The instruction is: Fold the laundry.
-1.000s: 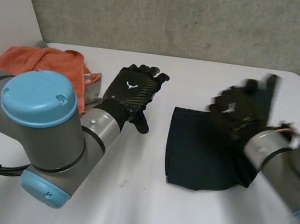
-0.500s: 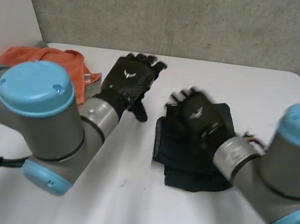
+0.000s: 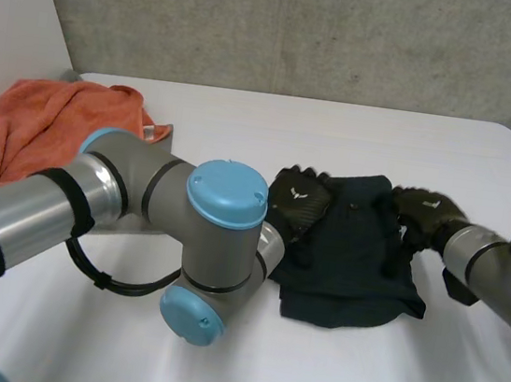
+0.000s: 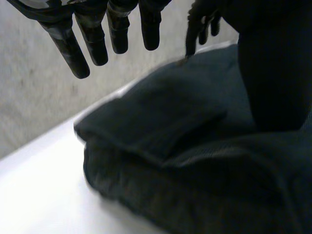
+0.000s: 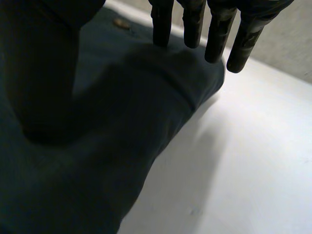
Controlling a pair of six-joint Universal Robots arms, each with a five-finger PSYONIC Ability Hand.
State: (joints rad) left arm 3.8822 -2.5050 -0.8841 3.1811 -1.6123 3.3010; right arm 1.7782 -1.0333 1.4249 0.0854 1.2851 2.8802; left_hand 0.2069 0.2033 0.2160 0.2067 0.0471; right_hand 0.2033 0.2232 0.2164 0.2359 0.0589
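Head view: folded dark cloth (image 3: pixel 350 260) at middle of bench (image 3: pixel 247 115), left hand (image 3: pixel 296 204) on its left edge, right hand (image 3: pixel 425 213) on its right edge; orange towel (image 3: pixel 57 123) toward far left corner.
Left wrist view: fingers (image 4: pixel 92 36) straight, released, above dark cloth (image 4: pixel 161 122).
Right wrist view: fingers (image 5: pixel 217 34) straight, released, tips at dark cloth (image 5: pixel 122 122) edge.

White table (image 3: pixel 357 134), grey concrete wall (image 3: pixel 305 28)

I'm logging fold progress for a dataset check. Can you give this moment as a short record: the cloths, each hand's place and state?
dark cloth: folded, lying near the table's middle
orange cloth: bunched, unfolded, at the table's left side
left hand: open, fingers straight, over the dark cloth's left edge
right hand: open, fingers straight, at the dark cloth's right edge
table: white
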